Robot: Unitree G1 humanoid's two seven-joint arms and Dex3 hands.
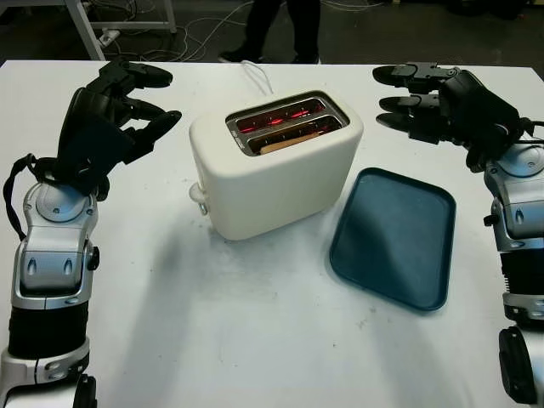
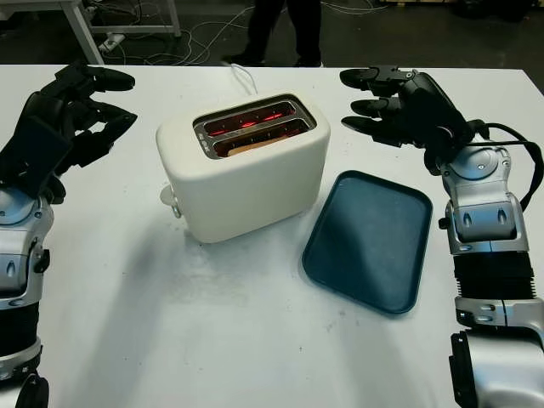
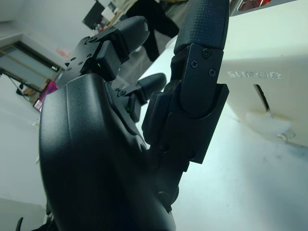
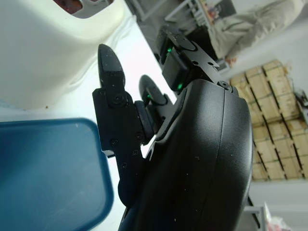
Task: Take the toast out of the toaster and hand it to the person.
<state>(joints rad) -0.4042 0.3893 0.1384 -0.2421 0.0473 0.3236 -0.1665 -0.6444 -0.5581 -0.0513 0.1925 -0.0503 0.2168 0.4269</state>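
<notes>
A cream two-slot toaster [image 1: 276,170] stands mid-table, and both slots glow red inside. A tan slice of toast [image 1: 285,141] sits low in the nearer slot, its top edge just below the rim. My left hand [image 1: 157,98] hovers left of the toaster, raised off the table, open and holding nothing. My right hand [image 1: 391,98] hovers to the toaster's right at about slot height, open, with its fingertips pointing at the toaster. The toaster's side wall [image 3: 269,62] and its lever [image 3: 267,122] show past the left hand's fingers.
A dark blue tray [image 1: 395,234] lies on the white table right of the toaster, below my right hand. A person's legs [image 1: 285,25] stand beyond the far table edge. The toaster's white cord [image 1: 255,75] runs toward that edge.
</notes>
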